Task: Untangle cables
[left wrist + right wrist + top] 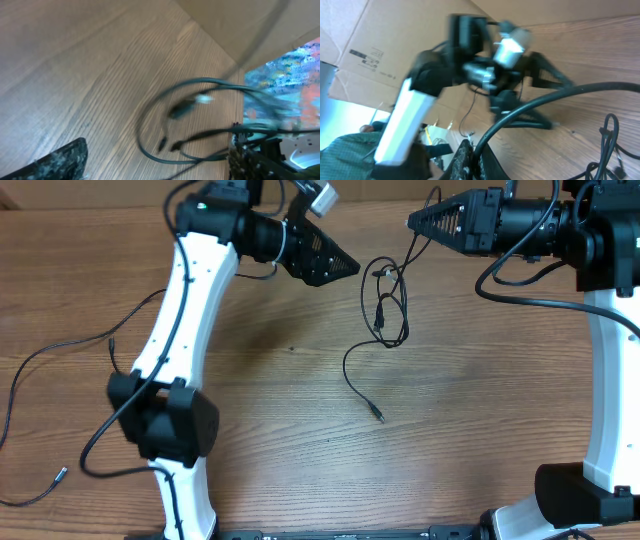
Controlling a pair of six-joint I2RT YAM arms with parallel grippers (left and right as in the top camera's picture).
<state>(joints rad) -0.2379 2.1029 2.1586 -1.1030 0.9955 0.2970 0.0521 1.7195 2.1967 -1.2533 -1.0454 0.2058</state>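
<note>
Left gripper (340,262) hangs over the far middle of the brown wood-grain table (260,390), its black fingers spread wide with nothing between them. The left wrist view is blurred, but it shows the loops lying just ahead of that open claw. The small knotted bundle of thin black cables (388,305) sits right of centre, one loose tail running toward the near side and ending in a small plug (378,415). Right gripper (414,222) is at the far right, fingers pressed together, and it looks pinched on a strand rising from the bundle. A separate thin black cord (60,355) lies loose at the left edge.
</note>
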